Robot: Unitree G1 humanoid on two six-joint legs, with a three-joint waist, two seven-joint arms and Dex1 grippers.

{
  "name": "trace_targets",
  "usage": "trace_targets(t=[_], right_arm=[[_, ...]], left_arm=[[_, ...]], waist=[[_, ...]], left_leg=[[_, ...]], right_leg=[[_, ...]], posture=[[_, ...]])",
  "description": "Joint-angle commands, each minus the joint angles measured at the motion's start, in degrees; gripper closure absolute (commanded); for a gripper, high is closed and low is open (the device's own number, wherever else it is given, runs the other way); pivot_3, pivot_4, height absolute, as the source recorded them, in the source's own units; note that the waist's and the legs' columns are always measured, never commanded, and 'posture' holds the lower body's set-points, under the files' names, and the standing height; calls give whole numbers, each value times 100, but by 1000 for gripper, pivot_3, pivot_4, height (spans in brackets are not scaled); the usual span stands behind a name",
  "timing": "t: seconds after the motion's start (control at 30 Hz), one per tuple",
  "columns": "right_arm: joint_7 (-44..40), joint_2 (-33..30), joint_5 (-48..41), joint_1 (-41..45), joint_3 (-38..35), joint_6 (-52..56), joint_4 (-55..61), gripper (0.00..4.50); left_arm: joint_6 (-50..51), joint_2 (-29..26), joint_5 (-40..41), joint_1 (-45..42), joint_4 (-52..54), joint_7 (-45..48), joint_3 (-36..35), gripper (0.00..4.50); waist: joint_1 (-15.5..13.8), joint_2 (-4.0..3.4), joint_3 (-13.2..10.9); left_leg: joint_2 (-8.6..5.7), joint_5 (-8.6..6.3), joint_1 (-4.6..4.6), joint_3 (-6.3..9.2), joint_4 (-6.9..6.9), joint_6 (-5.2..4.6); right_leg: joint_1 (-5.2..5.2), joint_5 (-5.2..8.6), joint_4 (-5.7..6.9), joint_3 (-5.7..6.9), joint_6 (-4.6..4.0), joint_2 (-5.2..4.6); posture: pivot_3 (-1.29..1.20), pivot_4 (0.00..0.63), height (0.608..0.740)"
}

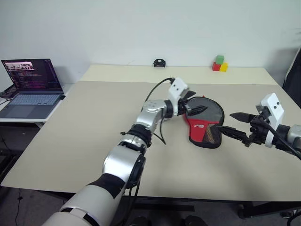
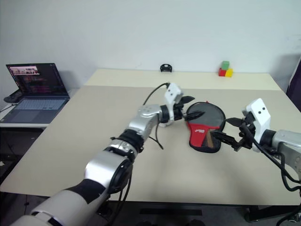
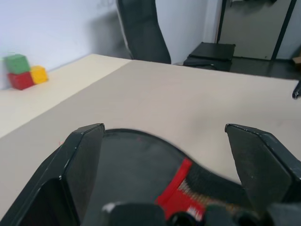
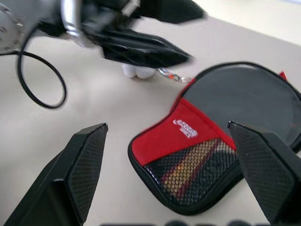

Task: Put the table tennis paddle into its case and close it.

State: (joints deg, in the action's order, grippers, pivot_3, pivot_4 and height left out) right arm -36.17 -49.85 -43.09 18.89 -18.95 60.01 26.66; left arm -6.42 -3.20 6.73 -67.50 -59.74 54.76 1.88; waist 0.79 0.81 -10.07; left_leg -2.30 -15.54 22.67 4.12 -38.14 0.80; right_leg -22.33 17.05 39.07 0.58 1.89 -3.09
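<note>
Paddle seated in its case, both grippers released around it.

Head views: the case [image 1: 205,123] lies mid-table, the left gripper [image 1: 194,104] spread at its far-left edge, the right gripper [image 1: 233,125] spread empty to its right, likely poised to close it. Right wrist view adds the paddle [image 4: 195,165] handle behind mesh and the pompom [image 4: 138,71].

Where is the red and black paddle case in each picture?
Left eye view: the case lies on the table right of centre, between the two grippers.
Right eye view: the case lies right of centre too.
Left wrist view: the case sits low, between the black fingers.
Right wrist view: the case is in the middle and right.
Shared landmark: the red lower part with mesh, seen in all four.
</note>
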Motion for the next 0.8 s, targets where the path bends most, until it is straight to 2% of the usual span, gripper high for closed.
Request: trace_targets(t=[0.03,0.13,0.27,0.47,0.8], right_arm=[[242,180,277,162,274,-169,-322,17],[358,345,612,389,599,-358,-785,17],[452,664,1024,796,972,-695,-1511,17],[654,1148,1654,1391,1227,-1177,-2886,17],[771,1514,2515,1974,1395,-2054,-4613,17]], left_arm=[[344,-515,322,615,1264,694,-73,0],[975,-1018,562,1314,2406,932,-115,0],[1676,-1551,824,1937,3459,678,-341,0],[2840,-1814,1620,2456,4929,266,-787,0],[3170,-2136,1741,2807,5657,41,-705,0]], waist=[[28,-1,0],[71,-1,0],[76,-1,1],[63,-1,1],[93,-2,1]], left_leg=[[0,1,1,1,0,1],[0,2,4,6,-3,3],[-1,3,9,13,-8,4],[-2,3,12,16,-13,5],[0,4,7,10,-13,6]], right_leg=[[-1,0,0,0,0,0],[-1,0,0,-11,-1,-1],[-1,0,-2,-9,-1,-2],[0,0,-1,-6,-1,-3],[0,-1,2,-10,-3,-3]], posture=[[0,150,740],[0,150,740],[0,150,740],[0,150,740],[0,150,740]])
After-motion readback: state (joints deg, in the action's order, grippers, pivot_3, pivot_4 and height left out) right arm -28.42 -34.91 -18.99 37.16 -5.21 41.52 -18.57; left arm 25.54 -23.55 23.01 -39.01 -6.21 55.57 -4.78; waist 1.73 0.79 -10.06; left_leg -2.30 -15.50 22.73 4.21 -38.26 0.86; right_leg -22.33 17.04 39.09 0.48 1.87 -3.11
